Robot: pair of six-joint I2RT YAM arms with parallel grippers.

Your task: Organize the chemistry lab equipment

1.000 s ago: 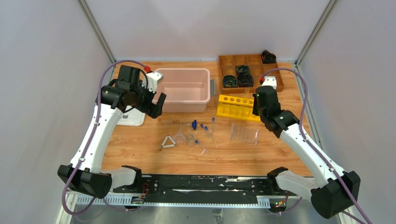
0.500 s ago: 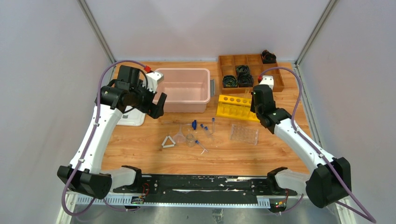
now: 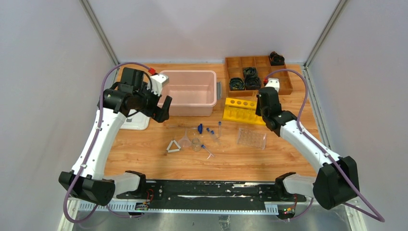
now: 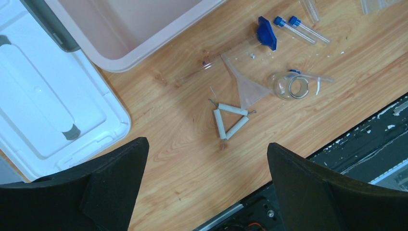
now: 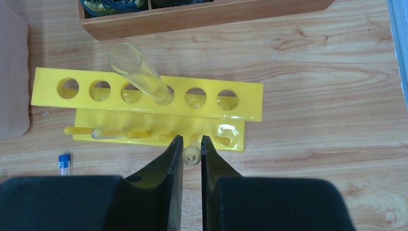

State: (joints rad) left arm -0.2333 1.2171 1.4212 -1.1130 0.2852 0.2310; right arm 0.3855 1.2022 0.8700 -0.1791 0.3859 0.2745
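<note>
1. Broadly, the wooden table (image 3: 144, 154) carries the loose glassware in one cluster at its middle, well apart from both racks. Judged from that, sorting has barely begun
2. Pink bin (image 3: 190, 109) sits at the far middle, with its white lid (image 4: 48, 110) off and lying flat just to its left
3. Wooden compartment tray (image 3: 235, 62) is at far right and holds black coiled bundles (image 3: 243, 79), which are not this job's concern
4. Yellow tube rack (image 5: 180, 103) has one wide clear test tube (image 5: 139, 72) leaning in the fourth hole from the left. The other five holes show nothing
5. Left gripper (image 4: 207, 192) hangs high over the cluster with its fingers wide apart and nothing between them
6. Right gripper (image 5: 191, 139) hovers over the yellow rack's near edge. Its fingers are almost together with only a thin slit between, and a thin clear tube is held there; its round end shows at the fingertips. The step in hand looks like racking tubes
7. Clear tube rack (image 3: 251, 138) lies near the yellow one, on its near side
8. Clear funnel (image 4: 248, 89), white triangle (image 4: 230, 120) and small jar (image 4: 291, 86) lie just beside one another
9. Blue-capped tubes (image 4: 300, 30) lie flat on the wood. The likely next move is for the right fingers to lower the held tube into a free hole of the yellow rack, then part
</note>
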